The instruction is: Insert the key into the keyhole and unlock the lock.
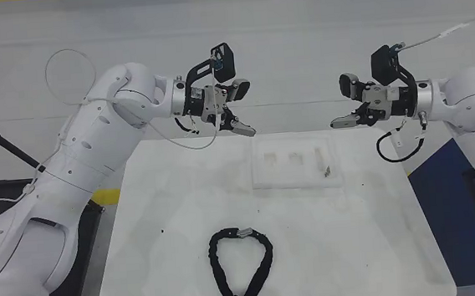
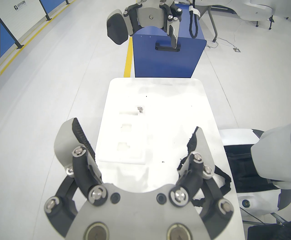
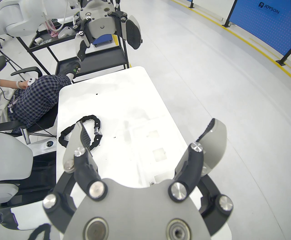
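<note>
Key (image 1: pixel 327 172) lies in the tray (image 1: pixel 265 181); left hand (image 1: pixel 247 108) and right hand (image 1: pixel 340 103) both gape wide.

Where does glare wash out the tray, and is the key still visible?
Left wrist view: table glares white, tray edges faint, key a dark speck. Right wrist view: same glare, tray recesses barely show, chain lock stands out. Top view: milder, tray outline clear.

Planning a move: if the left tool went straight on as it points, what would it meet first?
Probably the white tray on the table: the left tool angles down toward it. Depth is unclear; if level, the right tool opposite.
</note>
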{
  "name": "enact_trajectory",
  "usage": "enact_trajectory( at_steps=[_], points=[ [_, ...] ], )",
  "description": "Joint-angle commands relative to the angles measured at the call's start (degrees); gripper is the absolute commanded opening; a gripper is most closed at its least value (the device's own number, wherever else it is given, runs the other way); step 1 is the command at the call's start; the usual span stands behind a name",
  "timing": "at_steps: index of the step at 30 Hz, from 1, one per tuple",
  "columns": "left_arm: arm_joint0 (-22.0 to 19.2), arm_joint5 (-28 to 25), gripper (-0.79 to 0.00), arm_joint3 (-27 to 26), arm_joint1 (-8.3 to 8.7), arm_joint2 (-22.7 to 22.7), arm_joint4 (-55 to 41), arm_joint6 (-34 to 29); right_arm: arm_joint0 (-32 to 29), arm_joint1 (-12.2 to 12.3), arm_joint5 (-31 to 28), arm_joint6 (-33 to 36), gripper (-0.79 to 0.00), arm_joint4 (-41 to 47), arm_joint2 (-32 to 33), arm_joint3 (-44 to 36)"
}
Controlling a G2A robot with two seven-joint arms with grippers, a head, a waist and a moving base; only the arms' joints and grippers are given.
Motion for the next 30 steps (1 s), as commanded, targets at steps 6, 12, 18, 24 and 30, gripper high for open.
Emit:
enact_trajectory(
  at_steps=[6,12,18,24,30],
  points=[
    [0.00,0.00,0.000,0.00,0.00,0.00,0.00,0.00,0.00,0.00,0.00,0.00,0.000,0.00,0.00,0.00],
    [0.00,0.00,0.000,0.00,0.00,0.00,-0.01,0.00,-1.81,-0.02,3.46,-1.65,0.000,-0.82,0.25,1.19],
    [0.00,0.00,0.000,0.00,0.00,0.00,-0.01,0.00,-2.71,-0.40,7.98,1.59,0.000,-0.89,-1.22,4.92],
    [0.00,0.00,0.000,0.00,0.00,0.00,-0.01,0.00,-2.37,-1.52,15.85,7.26,0.000,-2.63,-4.19,7.40],
    [0.00,0.00,0.000,0.00,0.00,0.00,-0.01,0.00,-1.67,-3.53,23.30,11.76,0.000,-3.26,-7.94,10.47]
  ],
)
